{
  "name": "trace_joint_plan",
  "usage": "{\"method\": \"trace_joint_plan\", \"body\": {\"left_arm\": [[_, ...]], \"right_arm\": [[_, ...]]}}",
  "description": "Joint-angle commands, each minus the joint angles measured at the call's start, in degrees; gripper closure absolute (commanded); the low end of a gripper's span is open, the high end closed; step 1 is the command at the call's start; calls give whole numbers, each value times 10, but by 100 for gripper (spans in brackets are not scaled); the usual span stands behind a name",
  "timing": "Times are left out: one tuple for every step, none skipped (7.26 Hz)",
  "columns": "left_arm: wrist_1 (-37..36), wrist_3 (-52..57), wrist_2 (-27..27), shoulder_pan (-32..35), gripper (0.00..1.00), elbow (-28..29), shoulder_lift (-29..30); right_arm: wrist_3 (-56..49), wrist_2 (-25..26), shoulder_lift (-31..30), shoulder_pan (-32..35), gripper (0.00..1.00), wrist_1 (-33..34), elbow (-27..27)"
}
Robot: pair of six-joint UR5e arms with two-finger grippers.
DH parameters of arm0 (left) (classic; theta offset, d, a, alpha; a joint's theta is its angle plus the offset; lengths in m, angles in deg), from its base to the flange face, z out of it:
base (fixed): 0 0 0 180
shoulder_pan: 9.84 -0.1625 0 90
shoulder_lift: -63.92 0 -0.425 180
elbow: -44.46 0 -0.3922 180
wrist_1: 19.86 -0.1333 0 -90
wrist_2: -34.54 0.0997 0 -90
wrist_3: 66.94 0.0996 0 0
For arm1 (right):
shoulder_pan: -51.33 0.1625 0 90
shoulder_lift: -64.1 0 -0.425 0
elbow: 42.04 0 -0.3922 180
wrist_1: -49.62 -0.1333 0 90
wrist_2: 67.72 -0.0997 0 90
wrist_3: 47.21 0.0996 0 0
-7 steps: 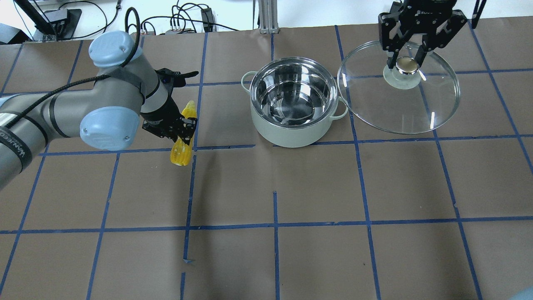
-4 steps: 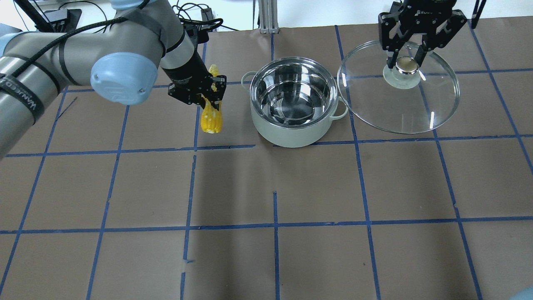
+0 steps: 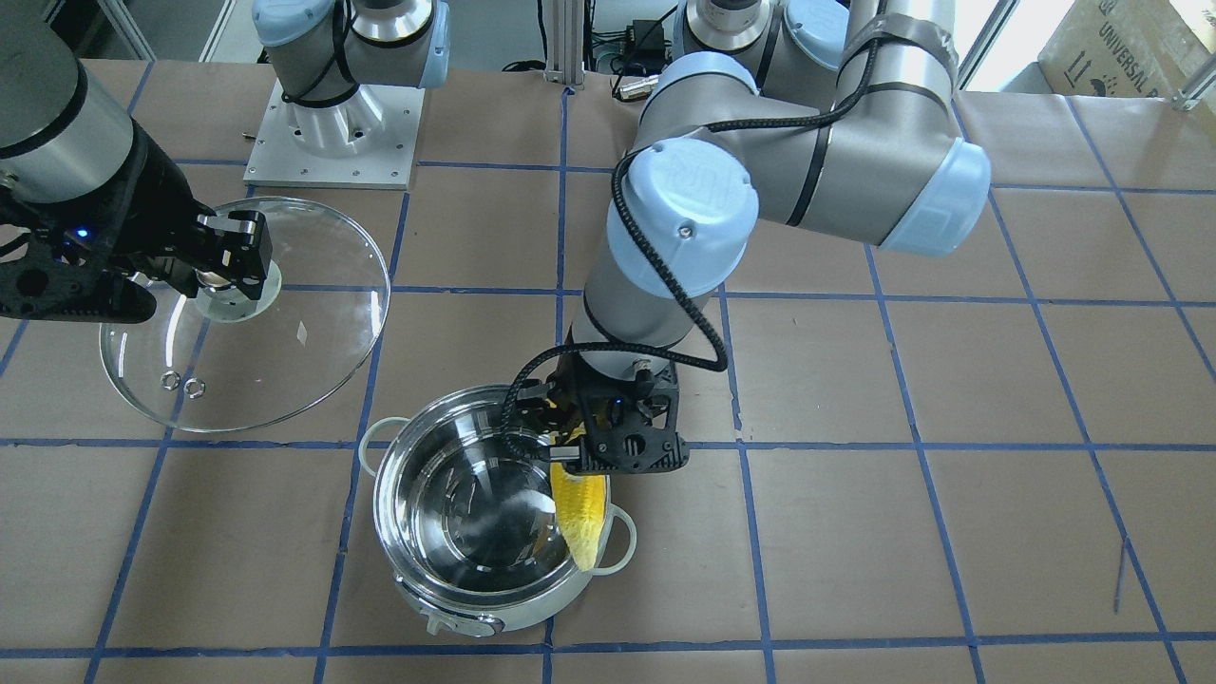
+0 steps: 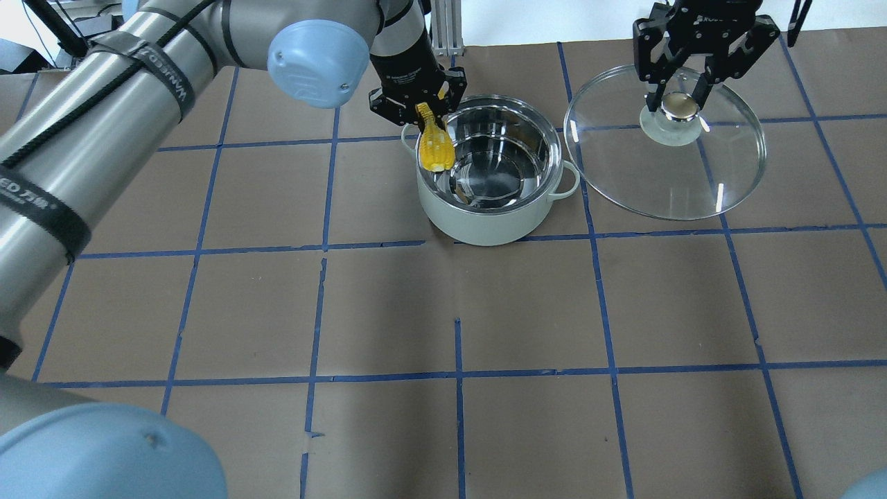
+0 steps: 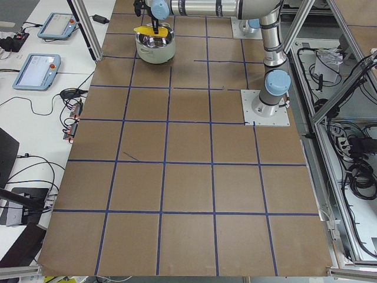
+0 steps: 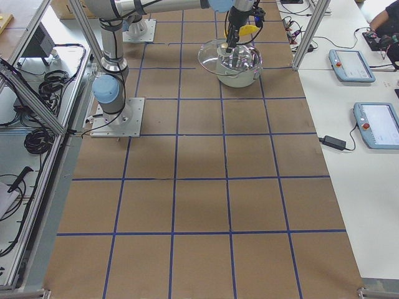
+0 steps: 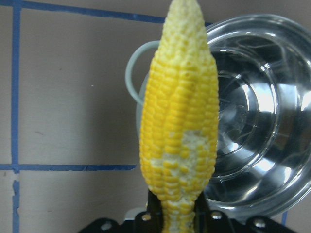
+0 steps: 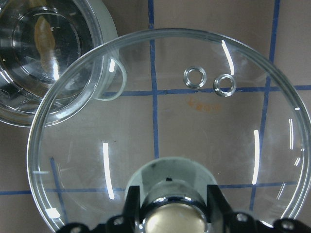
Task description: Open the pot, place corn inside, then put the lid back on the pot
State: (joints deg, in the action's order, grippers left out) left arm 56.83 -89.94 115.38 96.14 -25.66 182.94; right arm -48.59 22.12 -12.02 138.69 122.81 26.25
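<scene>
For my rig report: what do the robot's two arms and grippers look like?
The left arm and right arm are silver-grey tubes. The left has pale blue joint caps, one marked UR, a black braided cable and a black band with white lettering. The left gripper and right gripper are black openwork frames, the right with a small blue light.

Illumination is bright, diffuse and even in all views; cast shadows are faint. In the right wrist view, white glare streaks cross the lid (image 8: 160, 121) at 3 and 9 o'clock. The pot (image 7: 252, 121) interior shows mirror highlights. The corn (image 7: 180, 131) renders slightly soft.
</scene>
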Motion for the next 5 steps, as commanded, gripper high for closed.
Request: {"method": "trace_joint_plan", "body": {"left_arm": [[3,-20,5,21,88,37,46],[1,-19,5,23,88,38,52],[-1,-18,5,23,88,38,59],[-8,-15,5,26,86,37,71],[-8,-12,5,33,86,38,81]], "right_arm": [[-3,1,-1,-8,81,0,0],[-15,1,-1,-19,81,0,0],[-33,0,-1,-31,81,0,0],[-35,1,-3,-33,81,-2,-1],[-32,0,-3,-31,81,-2,-3]]}}
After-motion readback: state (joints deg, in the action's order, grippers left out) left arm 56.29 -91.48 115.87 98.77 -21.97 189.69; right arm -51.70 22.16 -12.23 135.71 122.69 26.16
